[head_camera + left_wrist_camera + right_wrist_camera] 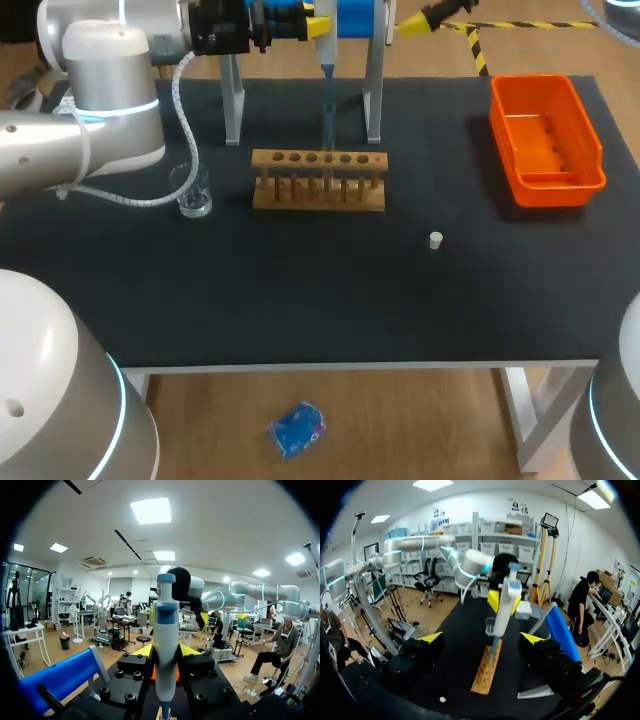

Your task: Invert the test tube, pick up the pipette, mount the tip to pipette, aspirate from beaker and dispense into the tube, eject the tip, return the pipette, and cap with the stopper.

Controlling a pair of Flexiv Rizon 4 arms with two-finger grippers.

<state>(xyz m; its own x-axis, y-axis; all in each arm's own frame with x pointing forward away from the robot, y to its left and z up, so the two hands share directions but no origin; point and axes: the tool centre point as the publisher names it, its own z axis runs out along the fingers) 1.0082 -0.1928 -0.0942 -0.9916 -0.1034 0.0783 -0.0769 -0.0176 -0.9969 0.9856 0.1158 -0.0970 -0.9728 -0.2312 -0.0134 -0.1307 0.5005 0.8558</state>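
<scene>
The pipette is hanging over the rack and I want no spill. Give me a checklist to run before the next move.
1. Left claw shut on the pipette: ok.
2. Pipette's lower end lined up with a hole in the wooden rack: ok.
3. Liquid in the pipette: cannot tell.
4. Right claw open, standing back from the rack: ok.
5. Beaker upright beside the rack: ok.
6. Stopper lying free, apart from the rack: ok.
</scene>
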